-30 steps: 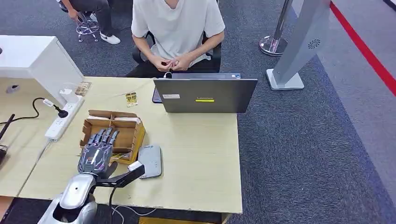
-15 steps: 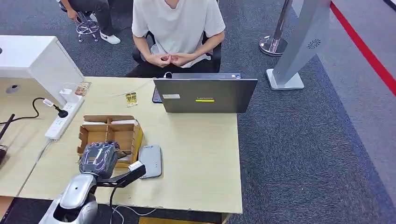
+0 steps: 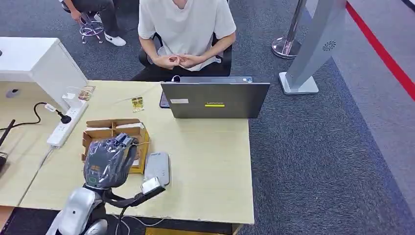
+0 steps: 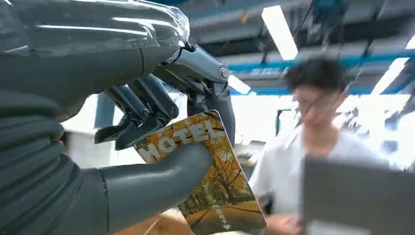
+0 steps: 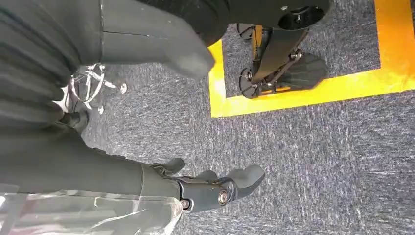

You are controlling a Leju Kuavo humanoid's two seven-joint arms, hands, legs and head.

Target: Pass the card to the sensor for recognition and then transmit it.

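Your left hand [image 4: 147,132] pinched the card [image 4: 205,176] by its top corner between thumb and fingers; thin, stiff and glossy, it looked prone to slipping, while your right hand [image 5: 195,188] hung empty, fingers apart.

Autumn-printed "HOTEL" card [image 4: 215,186] tilted, apparently pinched above the table.

Head view: even, bright overhead lighting, sharp, soft shadows. Left wrist view: long white ceiling light strips [image 4: 280,30] glare at 1 to 2 o'clock; background person blurred, backlit.
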